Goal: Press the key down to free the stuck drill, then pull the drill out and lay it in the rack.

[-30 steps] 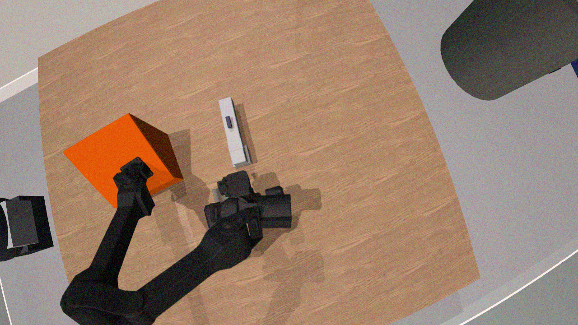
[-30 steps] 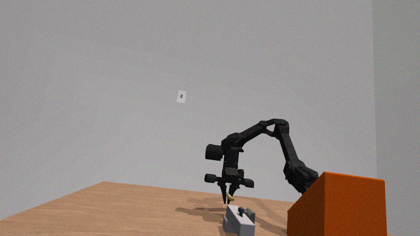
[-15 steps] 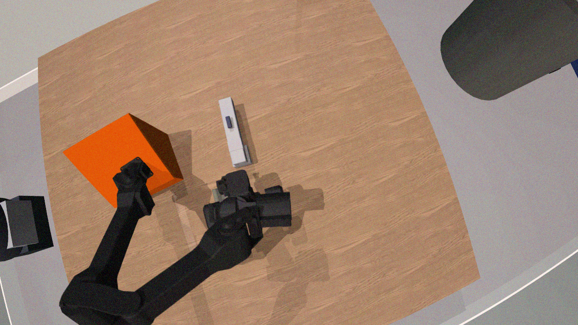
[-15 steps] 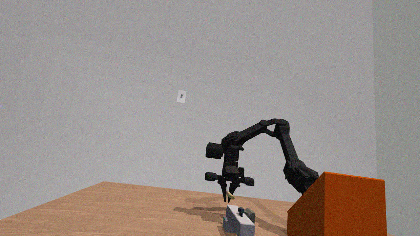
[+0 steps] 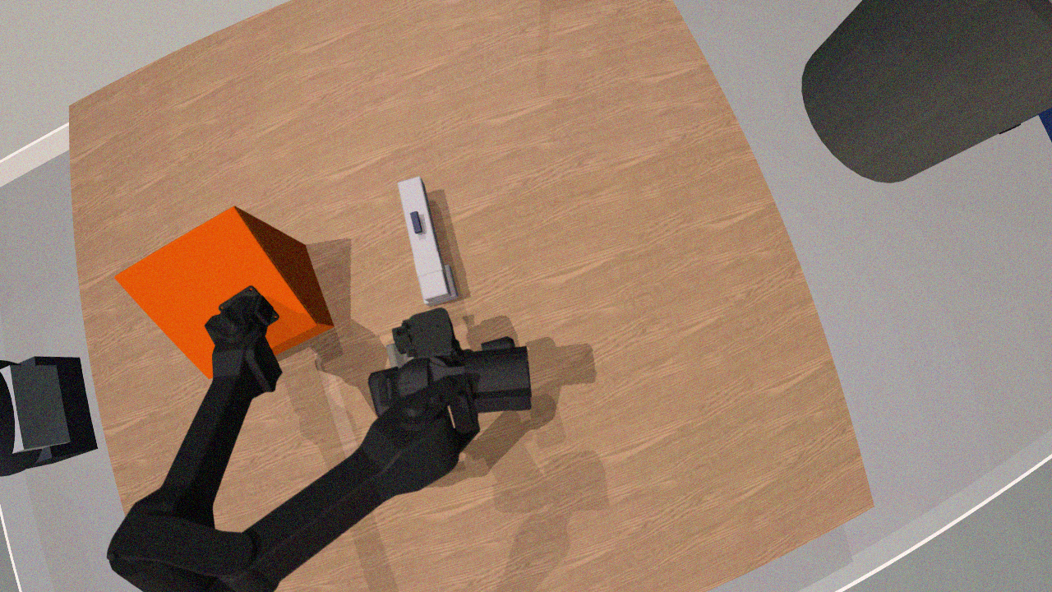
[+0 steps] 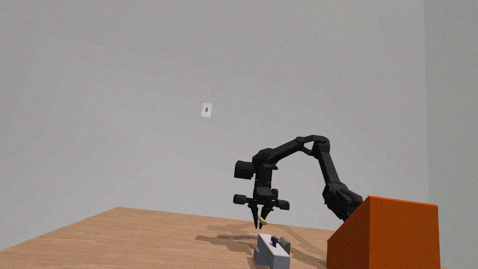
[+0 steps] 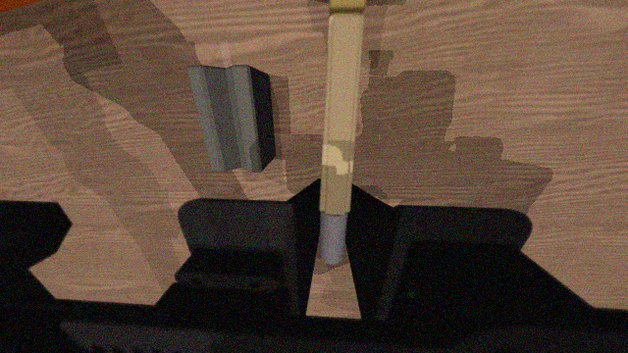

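Drill out, rack below and to one side!

From the top, the gripper (image 5: pixel 434 375) (image 6: pixel 258 228) (image 7: pixel 331 185) is over the table, largely masking the rack (image 5: pixel 394 356) (image 6: pixel 284 244) (image 7: pixel 231 118); the pale housing (image 5: pixel 434 242) (image 6: pixel 272 249) stands just beyond, its dark key (image 5: pixel 415 222) (image 6: pixel 274 240) on top. An orange block (image 5: pixel 213 279) (image 6: pixel 401 230) sits to one side.

The exterior view: fingers closed on the drill (image 6: pixel 262 220) (image 7: pixel 340 108), which hangs aslant above the table, free of the housing. This looks like the carry to the rack.

And the wrist view! The pincer grips the drill near its grey end, the long yellow part reaching forward. The rack's groove holds nothing visible, and its line runs slightly askew to the drill. Best play: shift sideways, match that line, level the drill, lower gently, and release only once it is seated.
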`<act>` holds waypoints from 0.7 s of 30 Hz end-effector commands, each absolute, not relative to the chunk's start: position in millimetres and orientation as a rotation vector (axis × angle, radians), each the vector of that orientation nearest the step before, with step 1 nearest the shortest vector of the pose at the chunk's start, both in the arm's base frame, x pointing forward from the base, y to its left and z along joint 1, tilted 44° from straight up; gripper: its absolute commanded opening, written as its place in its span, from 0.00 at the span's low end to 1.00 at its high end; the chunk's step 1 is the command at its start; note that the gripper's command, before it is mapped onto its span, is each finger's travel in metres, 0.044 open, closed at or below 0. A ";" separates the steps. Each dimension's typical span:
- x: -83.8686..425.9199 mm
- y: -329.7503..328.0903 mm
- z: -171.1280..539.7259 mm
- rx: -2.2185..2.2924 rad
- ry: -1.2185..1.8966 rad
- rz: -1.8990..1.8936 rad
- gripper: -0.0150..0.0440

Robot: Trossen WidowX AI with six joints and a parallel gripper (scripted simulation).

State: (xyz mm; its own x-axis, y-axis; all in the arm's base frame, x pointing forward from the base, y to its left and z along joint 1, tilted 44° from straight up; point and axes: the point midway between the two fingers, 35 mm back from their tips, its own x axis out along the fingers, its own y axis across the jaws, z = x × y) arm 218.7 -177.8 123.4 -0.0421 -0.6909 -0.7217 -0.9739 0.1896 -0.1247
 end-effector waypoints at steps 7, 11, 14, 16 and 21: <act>206.6 -176.7 124.4 -1.568 1.800 0.532 0.25; 199.4 -176.5 124.0 -1.568 1.800 0.532 0.25; 193.9 -176.4 123.9 -1.568 1.800 0.533 0.25; 190.3 -176.4 123.9 -1.568 1.800 0.533 0.25; 181.1 -176.5 124.2 -1.568 1.801 0.533 0.25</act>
